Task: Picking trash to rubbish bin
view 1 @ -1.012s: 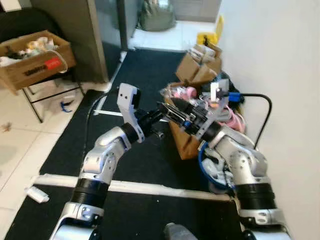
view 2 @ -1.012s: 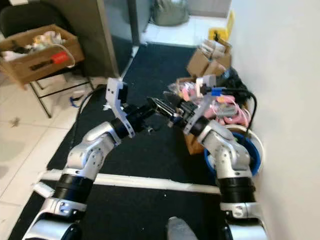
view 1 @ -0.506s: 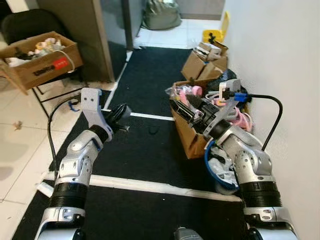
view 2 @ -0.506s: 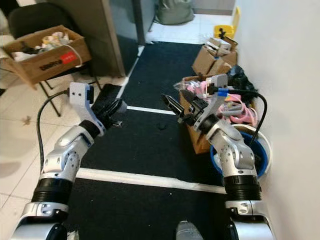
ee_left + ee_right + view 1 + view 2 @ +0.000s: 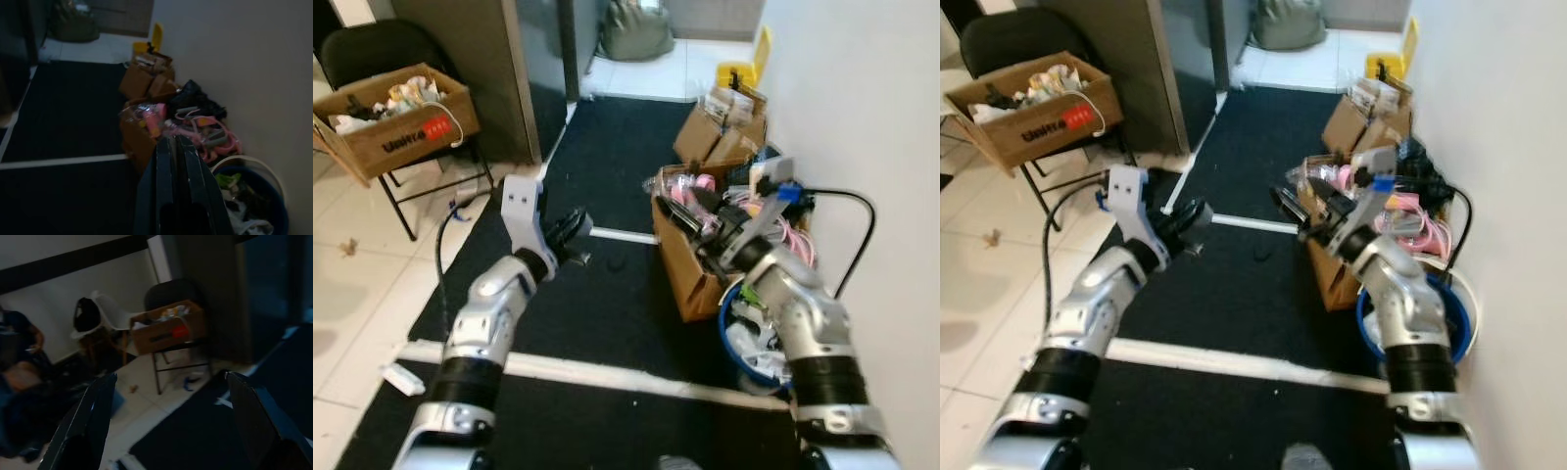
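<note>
Black carpet lies beneath the left of the two empty tools, left tool (image 5: 576,235) pressed together, right tool (image 5: 1295,210) spread, so trash (image 5: 1262,257) below could be overlooked.

A black carpet (image 5: 607,313) covered the floor, crossed by white tape lines (image 5: 597,370) and bordered on the left by pale tiles (image 5: 352,294). Against the right wall stood an open cardboard box (image 5: 680,269) of pink clutter, with a blue rubbish bin (image 5: 736,345) just beside it and smaller boxes (image 5: 720,137) farther back. A small dark scrap (image 5: 616,262) lay on the carpet, a white scrap (image 5: 401,378) at the tile edge, and a chair (image 5: 396,186) stood on the tiles.
</note>
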`<state>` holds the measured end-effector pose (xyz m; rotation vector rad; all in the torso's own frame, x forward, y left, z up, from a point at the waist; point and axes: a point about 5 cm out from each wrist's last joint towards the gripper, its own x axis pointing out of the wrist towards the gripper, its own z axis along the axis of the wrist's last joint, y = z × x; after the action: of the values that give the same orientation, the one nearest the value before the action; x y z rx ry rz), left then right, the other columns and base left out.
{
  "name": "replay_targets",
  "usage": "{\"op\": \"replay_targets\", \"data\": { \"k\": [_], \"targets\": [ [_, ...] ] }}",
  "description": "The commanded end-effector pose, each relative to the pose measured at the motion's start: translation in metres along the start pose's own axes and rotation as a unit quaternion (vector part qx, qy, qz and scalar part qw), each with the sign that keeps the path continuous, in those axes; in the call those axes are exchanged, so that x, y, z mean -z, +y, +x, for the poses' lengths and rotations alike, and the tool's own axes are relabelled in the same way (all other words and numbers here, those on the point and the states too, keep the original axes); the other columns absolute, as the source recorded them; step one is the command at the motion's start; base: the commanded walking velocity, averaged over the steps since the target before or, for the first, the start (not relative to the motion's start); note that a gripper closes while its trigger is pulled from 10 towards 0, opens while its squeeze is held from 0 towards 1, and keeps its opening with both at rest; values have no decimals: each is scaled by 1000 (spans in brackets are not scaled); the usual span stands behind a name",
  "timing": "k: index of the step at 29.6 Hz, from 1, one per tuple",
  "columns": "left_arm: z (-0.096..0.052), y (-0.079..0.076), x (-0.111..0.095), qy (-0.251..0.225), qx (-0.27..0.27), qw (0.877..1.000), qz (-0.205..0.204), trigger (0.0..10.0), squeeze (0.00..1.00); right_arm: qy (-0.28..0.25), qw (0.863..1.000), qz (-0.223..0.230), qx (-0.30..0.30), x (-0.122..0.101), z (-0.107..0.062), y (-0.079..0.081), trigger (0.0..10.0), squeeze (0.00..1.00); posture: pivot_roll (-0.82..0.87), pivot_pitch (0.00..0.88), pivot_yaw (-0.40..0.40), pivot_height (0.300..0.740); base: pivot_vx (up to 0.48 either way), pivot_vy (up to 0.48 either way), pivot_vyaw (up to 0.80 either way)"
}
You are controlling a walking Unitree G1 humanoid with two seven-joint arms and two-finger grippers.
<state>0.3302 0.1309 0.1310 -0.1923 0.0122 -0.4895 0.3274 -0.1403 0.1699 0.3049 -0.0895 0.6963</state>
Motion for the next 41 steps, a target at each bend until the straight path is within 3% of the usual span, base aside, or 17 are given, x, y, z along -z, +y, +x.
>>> {"op": "replay_targets", "data": {
  "k": [1, 16, 41],
  "targets": [
    [-1, 1, 3, 9, 0, 1000, 6, 10000, 0, 6, 1000, -2, -3, 3, 0, 1, 10000, 0, -84, 0, 30, 740, 319, 0, 0],
    [3, -4, 3, 5, 14, 1000, 13, 10000, 0, 9, 1000, -8, -9, 4, 1, 1, 10000, 0, -80, 0, 23, 740, 333, 0, 0],
    [3, -1, 0, -2, 11, 1000, 26, 10000, 0, 13, 1000, -14, -11, 4, 2, 1, 10000, 0, -80, 0, 28, 740, 480, 0, 0]
  ]
}}
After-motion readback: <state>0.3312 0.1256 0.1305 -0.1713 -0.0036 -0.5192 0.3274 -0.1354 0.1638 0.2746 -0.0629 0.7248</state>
